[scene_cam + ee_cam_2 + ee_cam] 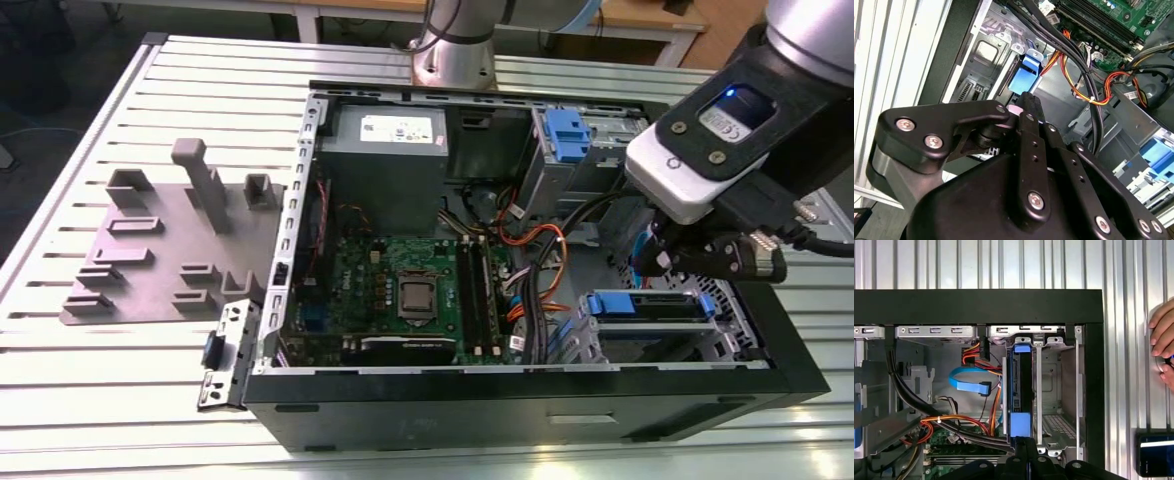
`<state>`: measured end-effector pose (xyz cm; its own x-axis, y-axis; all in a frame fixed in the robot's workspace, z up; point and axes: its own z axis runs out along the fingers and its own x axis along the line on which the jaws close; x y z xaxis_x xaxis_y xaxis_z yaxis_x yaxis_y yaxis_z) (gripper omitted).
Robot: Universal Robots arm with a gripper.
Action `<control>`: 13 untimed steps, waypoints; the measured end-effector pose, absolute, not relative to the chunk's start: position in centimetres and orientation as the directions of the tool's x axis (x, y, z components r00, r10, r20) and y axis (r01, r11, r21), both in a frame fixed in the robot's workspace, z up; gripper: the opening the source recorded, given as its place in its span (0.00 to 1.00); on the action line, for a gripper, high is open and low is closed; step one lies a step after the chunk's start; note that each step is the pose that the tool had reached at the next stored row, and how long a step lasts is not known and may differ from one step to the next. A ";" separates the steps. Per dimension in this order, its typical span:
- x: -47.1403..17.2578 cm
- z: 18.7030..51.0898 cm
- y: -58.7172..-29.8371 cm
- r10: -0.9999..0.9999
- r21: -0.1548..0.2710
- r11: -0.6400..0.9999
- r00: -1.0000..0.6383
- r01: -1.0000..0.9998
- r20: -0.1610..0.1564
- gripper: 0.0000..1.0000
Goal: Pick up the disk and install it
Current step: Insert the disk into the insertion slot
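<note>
One disk [1021, 385] edge-on in bay [1054, 390], gripper [1024, 441] jaws pressed together at its blue end; we fear skewed push jamming carrier

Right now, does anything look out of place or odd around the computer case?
Yes: a person's hand is over the table just outside the case, rather close to the gripper. The disk sits straight in its bay.

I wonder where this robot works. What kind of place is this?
Probably a robot lab or workshop: an open computer case lies on a slotted metal table, beside a robot arm and a grey fixture plate.
</note>
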<state>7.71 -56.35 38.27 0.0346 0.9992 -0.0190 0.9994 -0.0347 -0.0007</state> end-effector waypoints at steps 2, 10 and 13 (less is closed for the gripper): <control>7.7 37.9 -56.3 0.999 -0.001 -0.035 0.035 0.999 -0.019 0.11; 7.7 37.4 -56.4 0.999 -0.001 -0.035 0.035 0.999 -0.019 0.11; 7.7 37.4 -56.3 0.999 -0.001 -0.035 0.035 0.999 -0.019 0.11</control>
